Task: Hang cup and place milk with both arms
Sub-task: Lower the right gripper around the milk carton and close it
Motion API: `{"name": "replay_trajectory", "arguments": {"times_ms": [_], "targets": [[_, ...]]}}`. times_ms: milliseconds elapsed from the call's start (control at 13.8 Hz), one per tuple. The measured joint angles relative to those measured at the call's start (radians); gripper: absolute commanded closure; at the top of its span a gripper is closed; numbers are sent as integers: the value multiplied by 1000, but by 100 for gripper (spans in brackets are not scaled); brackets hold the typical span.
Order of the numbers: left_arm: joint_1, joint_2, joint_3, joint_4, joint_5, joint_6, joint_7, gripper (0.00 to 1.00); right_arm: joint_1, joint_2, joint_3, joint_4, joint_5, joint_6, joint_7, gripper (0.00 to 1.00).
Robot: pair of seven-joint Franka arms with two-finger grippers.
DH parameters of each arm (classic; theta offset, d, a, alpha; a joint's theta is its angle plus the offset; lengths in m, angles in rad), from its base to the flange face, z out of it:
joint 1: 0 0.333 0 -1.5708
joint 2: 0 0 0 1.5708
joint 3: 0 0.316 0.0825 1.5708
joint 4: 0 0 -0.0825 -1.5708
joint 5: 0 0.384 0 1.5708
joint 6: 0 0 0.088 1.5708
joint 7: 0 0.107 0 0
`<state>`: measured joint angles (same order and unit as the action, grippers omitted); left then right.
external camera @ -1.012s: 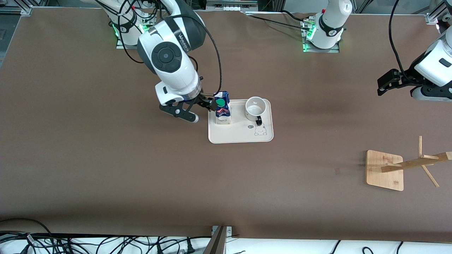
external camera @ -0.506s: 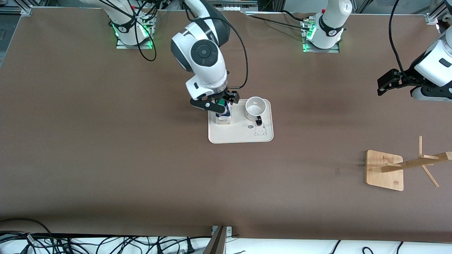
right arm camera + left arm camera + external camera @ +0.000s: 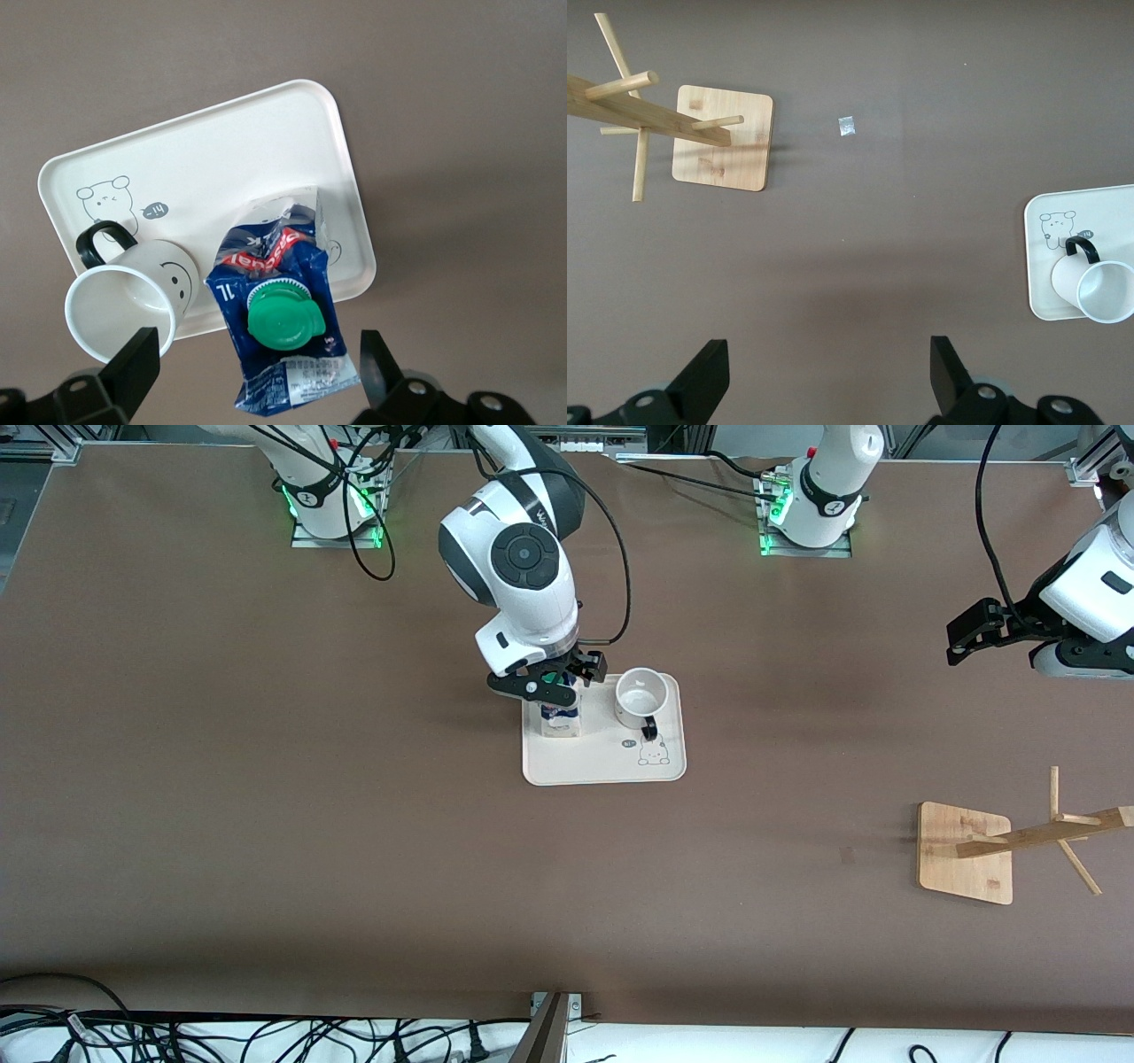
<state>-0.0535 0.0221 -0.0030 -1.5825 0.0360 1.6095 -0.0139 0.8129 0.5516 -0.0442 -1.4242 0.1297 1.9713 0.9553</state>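
While the milk (image 3: 560,713) and the cup (image 3: 640,695) are both standing on the cream tray (image 3: 602,766), neither half of the task is looking done from the front view. The right gripper (image 3: 554,682) is hovering over the carton's top, though this view is hiding how its fingers are set. The left gripper (image 3: 966,636) is waiting over bare table toward the left arm's end. The wooden rack (image 3: 966,852) is sitting well apart from the tray, nearer the front camera.

In the left wrist view, the left gripper (image 3: 824,381) is spread wide and holding nothing, with the rack (image 3: 722,137), the cup (image 3: 1091,288) and a small scrap (image 3: 847,127) lying below.

In the right wrist view, the right gripper (image 3: 257,367) is open, its fingers straddling the milk (image 3: 282,314) without apparently touching it. The cup (image 3: 124,297) is standing just beside the carton, probably crowding that grasp.
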Motion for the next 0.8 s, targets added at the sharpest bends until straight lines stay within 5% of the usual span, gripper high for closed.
{"name": "replay_trajectory", "arguments": {"times_ms": [795], "targets": [[0,0,0,0,0,0,0,0,-8,23,-5,-2,-9,-6,-73,0]]}}
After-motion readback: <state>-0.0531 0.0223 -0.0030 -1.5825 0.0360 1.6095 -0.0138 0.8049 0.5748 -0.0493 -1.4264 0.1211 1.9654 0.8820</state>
